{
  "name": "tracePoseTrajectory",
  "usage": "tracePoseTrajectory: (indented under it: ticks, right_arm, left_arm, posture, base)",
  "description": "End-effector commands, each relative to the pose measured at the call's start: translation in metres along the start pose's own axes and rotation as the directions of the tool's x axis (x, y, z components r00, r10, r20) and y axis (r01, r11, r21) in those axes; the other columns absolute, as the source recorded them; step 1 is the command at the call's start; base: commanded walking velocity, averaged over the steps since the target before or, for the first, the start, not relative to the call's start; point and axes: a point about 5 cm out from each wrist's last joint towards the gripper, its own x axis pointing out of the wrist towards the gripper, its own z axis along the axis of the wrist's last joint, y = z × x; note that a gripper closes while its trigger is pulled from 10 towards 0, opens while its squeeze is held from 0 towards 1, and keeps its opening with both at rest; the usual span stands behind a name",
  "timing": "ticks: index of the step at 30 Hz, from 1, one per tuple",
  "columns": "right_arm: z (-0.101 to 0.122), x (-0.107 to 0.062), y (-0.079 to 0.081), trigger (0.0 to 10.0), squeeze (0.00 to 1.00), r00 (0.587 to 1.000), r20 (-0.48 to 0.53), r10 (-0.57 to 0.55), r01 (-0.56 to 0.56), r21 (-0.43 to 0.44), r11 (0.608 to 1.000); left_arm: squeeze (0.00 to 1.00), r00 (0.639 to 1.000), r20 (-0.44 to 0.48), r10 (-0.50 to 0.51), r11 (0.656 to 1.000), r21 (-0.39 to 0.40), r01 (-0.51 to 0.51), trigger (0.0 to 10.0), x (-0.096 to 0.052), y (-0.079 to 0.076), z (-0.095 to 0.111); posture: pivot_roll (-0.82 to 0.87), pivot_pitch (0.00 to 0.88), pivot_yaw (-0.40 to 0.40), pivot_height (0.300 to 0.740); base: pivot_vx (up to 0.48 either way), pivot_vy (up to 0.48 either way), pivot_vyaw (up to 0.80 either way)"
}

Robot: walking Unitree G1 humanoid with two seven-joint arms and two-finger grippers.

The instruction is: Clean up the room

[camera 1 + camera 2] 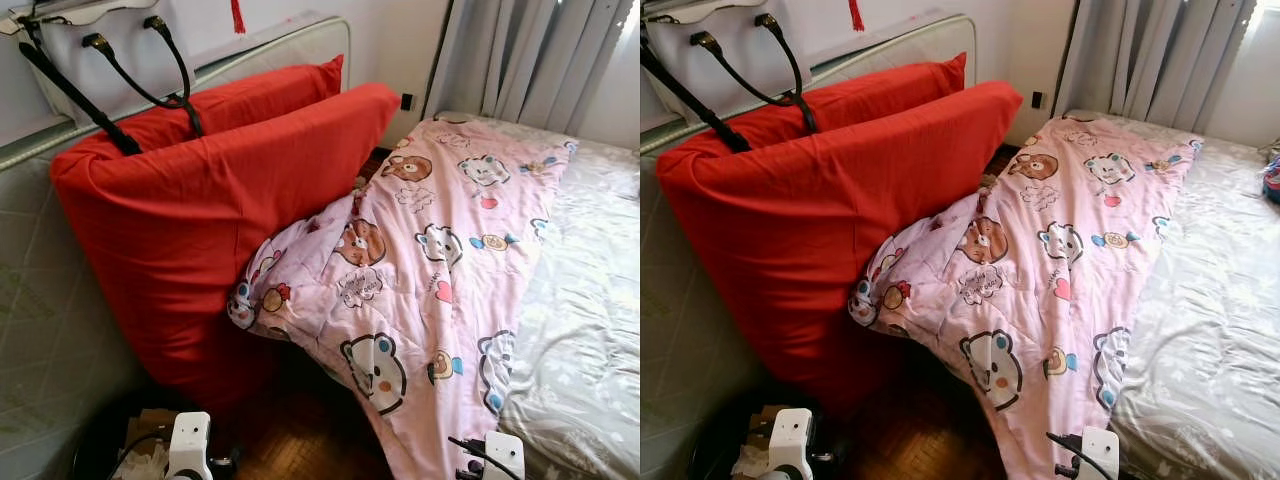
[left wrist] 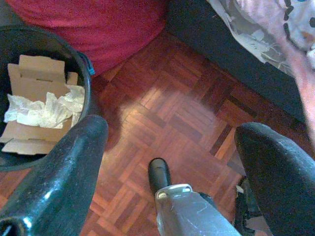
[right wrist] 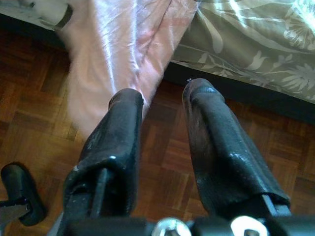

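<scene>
**Quilt slumped off the bed, both grippers low and empty**

A pink cartoon quilt (image 1: 430,270) lies slantwise across the bed (image 1: 590,330), its lower edge hanging over the side toward the wooden floor (image 2: 182,123). Its bunched corner presses against two big red cushions (image 1: 200,220) that stand propped on edge against a padded headboard (image 1: 40,300). A white bag (image 1: 100,50) with black straps rests on top of the headboard. Grey curtains (image 1: 540,60) hang behind the bed.

The left gripper (image 2: 170,147) hangs above the floor with its fingers spread wide, holding nothing; beside it stands a black bin (image 2: 44,93) with cardboard and crumpled paper inside. The right gripper (image 3: 162,128) hangs by the bed's edge, fingers parted by a narrow gap and empty, the quilt's drooping hem just beyond its tips.
</scene>
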Motion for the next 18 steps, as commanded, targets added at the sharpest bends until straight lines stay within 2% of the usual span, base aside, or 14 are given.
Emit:
tracePoseTrajectory:
  ticks: [1, 2, 13, 18]
  right_arm:
    - [-0.0015, -0.0001, 0.0004, 10.0, 0.90, 1.000, -0.013, 0.006, -0.006, 0.009, 1.000]
    - [-0.0029, -0.0002, 0.0019, 10.0, 0.00, 0.999, -0.025, 0.031, -0.030, 0.032, 0.999]
    - [-0.0083, -0.0013, 0.0078, 10.0, 0.00, 0.990, -0.065, 0.123, -0.120, 0.048, 0.992]
    - [-0.0093, -0.0019, 0.0080, 10.0, 0.00, 0.990, -0.060, 0.127, -0.125, 0.040, 0.991]
  left_arm:
    - [0.00, 1.000, -0.025, 0.012, 1.000, 0.017, -0.011, 10.0, -0.0013, 0.0040, -0.0033]
    - [0.00, 0.999, -0.034, 0.012, 1.000, 0.021, -0.011, 10.0, -0.0014, 0.0040, -0.0042]
    - [0.00, 0.998, -0.061, 0.031, 0.999, 0.044, -0.028, 10.0, -0.0029, 0.0077, -0.0085]
    - [0.00, 0.996, -0.078, 0.047, 0.997, 0.059, -0.042, 10.0, -0.0039, 0.0100, -0.0110]
  posture:
    - [-0.09, 0.000, 0.001, 0.740]
    - [-0.10, 0.000, 0.000, 0.740]
    - [-0.10, 0.000, 0.009, 0.740]
    - [-0.10, 0.000, 0.014, 0.740]
  base:
    - [0.000, 0.000, 0.00]
    - [0.000, 0.000, 0.00]
    - [0.000, 0.000, 0.00]
    - [0.000, 0.000, 0.00]
